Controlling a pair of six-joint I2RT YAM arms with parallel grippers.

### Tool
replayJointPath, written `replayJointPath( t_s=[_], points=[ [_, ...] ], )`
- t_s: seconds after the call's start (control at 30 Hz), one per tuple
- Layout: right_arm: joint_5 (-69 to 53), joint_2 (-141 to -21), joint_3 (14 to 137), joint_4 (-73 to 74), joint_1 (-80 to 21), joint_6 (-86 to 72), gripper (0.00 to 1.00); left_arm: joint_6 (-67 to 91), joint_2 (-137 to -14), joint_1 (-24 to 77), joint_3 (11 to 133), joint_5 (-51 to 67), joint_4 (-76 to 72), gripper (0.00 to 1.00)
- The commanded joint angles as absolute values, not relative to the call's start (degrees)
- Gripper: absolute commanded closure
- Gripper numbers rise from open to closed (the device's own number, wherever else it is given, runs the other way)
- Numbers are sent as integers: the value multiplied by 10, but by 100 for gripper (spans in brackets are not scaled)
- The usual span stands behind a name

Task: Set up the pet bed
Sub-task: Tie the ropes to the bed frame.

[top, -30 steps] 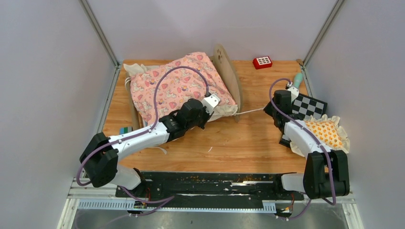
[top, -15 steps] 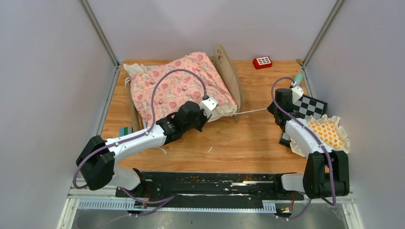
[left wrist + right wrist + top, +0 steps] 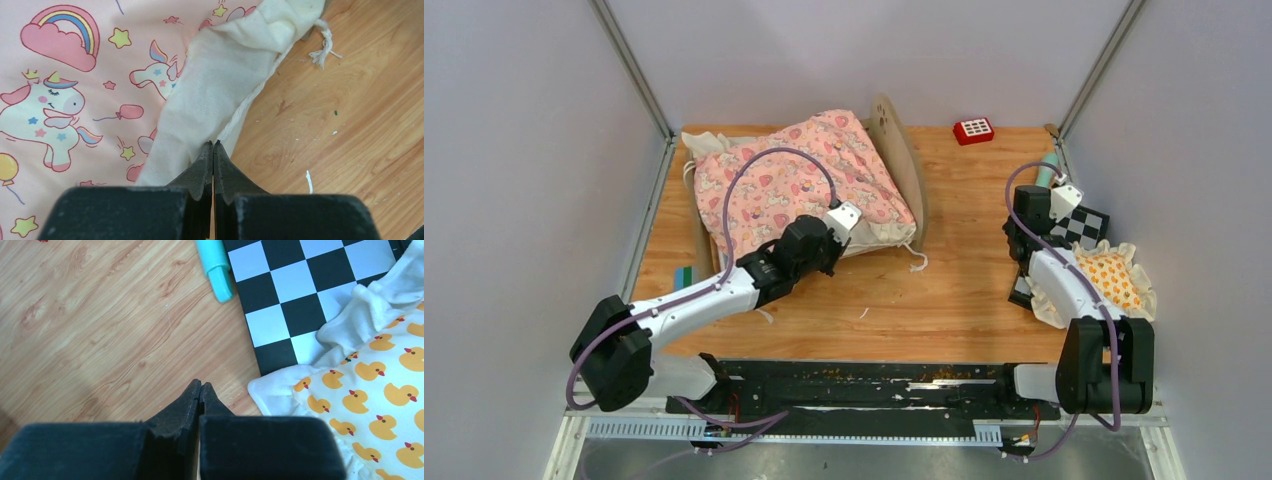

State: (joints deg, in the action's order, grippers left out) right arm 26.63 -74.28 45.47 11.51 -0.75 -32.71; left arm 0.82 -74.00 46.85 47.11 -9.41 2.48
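Drawstring (image 3: 914, 262) has gone slack! The right gripper (image 3: 200, 385), shut and empty, has backed off. The left gripper (image 3: 213, 144) is pinched shut with the quilt (image 3: 75, 85) edge at its tips, grip unclear; the pet bed (image 3: 896, 140) still needs tidying.

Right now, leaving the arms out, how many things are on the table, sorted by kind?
Fabric pieces: 2 (pink unicorn quilt, duck-print pillow)
Wooden pieces: 1 (bed frame)
Flat boards: 1 (checkerboard)
Small hard items: 3 (red keypad, teal marker, teal block)
Total: 7
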Motion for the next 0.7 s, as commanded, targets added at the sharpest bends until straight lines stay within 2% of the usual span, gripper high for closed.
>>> replayJointPath(
  t_s=[0.0, 0.1, 0.13, 0.23, 0.4, 0.53, 0.67],
  points=[
    [270, -729, 454, 93, -8, -314, 100, 16, -742, 463, 475, -35, 28, 100],
    [235, -715, 441, 71, -7, -305, 100, 15, -777, 463, 496, 48, 41, 96],
    [222, -709, 436, 63, -8, -299, 99, 16, -787, 465, 501, 67, 43, 91],
    [178, -693, 428, 50, -8, -285, 88, 10, -795, 492, 505, 81, 43, 68],
    [142, -667, 417, 45, -7, -280, 81, 7, -793, 562, 510, 122, 45, 59],
    [117, -629, 397, 34, -7, -266, 77, 30, -770, 596, 498, 87, 67, 51],
    [32, -595, 388, 26, -8, -221, 75, 83, -663, 596, 450, -37, 77, 42]
  ],
)
